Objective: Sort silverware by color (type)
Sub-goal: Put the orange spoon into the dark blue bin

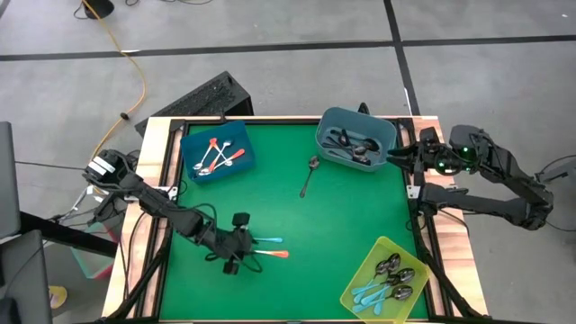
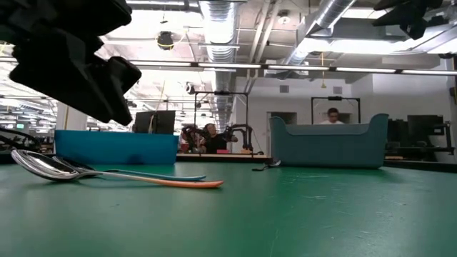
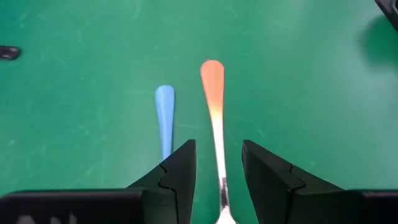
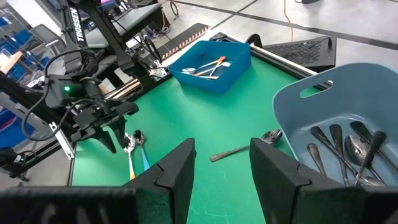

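Two spoons lie flat side by side on the green mat near its front left: one with an orange-red handle (image 3: 212, 81) and one with a light blue handle (image 3: 165, 102). My left gripper (image 3: 217, 146) hovers above their bowl ends, open. Its fingers stand on either side of the orange spoon's metal shaft (image 3: 217, 143) without touching it. In the low view the spoons (image 2: 107, 173) rest on the mat below the dark gripper (image 2: 78, 64). My right gripper (image 4: 221, 152) waits open and high by the grey-blue bin (image 1: 355, 139) at the far right.
A blue bin (image 1: 216, 153) at the far left holds orange-red-handled spoons. The grey-blue bin holds dark metal spoons. A yellow-green bin (image 1: 387, 279) at the near right holds blue-handled spoons. A lone metal spoon (image 1: 309, 175) lies on the mat near the grey-blue bin.
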### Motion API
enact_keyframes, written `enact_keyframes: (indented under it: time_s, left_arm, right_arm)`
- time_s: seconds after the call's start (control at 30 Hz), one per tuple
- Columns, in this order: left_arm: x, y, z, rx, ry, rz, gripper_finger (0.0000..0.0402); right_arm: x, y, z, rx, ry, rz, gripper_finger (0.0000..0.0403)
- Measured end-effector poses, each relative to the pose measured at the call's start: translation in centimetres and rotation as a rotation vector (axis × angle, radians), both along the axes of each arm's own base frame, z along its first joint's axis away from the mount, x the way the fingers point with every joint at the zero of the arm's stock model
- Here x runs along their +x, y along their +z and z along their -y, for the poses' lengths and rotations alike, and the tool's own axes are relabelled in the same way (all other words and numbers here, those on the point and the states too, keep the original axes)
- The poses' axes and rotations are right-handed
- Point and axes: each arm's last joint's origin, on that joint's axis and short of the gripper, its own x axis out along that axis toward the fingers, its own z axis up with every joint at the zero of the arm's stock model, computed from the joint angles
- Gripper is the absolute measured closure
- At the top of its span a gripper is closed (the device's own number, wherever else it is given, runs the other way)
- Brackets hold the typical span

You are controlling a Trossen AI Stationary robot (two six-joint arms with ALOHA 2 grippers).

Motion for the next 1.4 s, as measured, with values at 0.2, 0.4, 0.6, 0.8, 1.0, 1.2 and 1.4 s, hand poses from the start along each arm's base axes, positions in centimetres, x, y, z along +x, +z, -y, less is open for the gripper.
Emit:
enact_keyframes:
  time_s: [0.2,0.4,0.6,0.8,1.0,1.2,1.4]
  left_arm:
    - [0.2,0.2,0.2,-0.02,-0.001,0.032,0.0287]
    - [0.3,0.3,0.1,0.0,0.024,0.045,0.0274]
    - [0.2,0.2,0.1,-0.001,0.018,0.042,0.0247]
    - [0.7,-0.7,0.5,-0.027,0.011,0.035,0.0221]
    - [1.1,-1.6,1.1,-0.044,0.001,0.033,0.0216]
    - [1.0,-1.8,1.0,-0.027,-0.003,0.027,0.0216]
    - [1.0,-3.3,1.0,-0.018,0.012,-0.039,0.0216]
  right_arm:
    - [0.0,0.0,0.0,0.0,0.0,0.0,0.0237]
    - [0.0,0.0,0.0,-0.001,0.001,0.0,0.0237]
    - [0.0,0.0,0.0,-0.001,0.001,0.0,0.0237]
    - [0.0,0.0,0.0,-0.003,-0.001,0.001,0.0237]
    - [0.0,0.0,0.0,-0.008,-0.012,-0.002,0.0237]
    - [0.0,0.0,0.1,-0.008,-0.019,-0.003,0.0237]
    - [0.0,0.0,0.1,-0.007,-0.02,-0.002,0.0237]
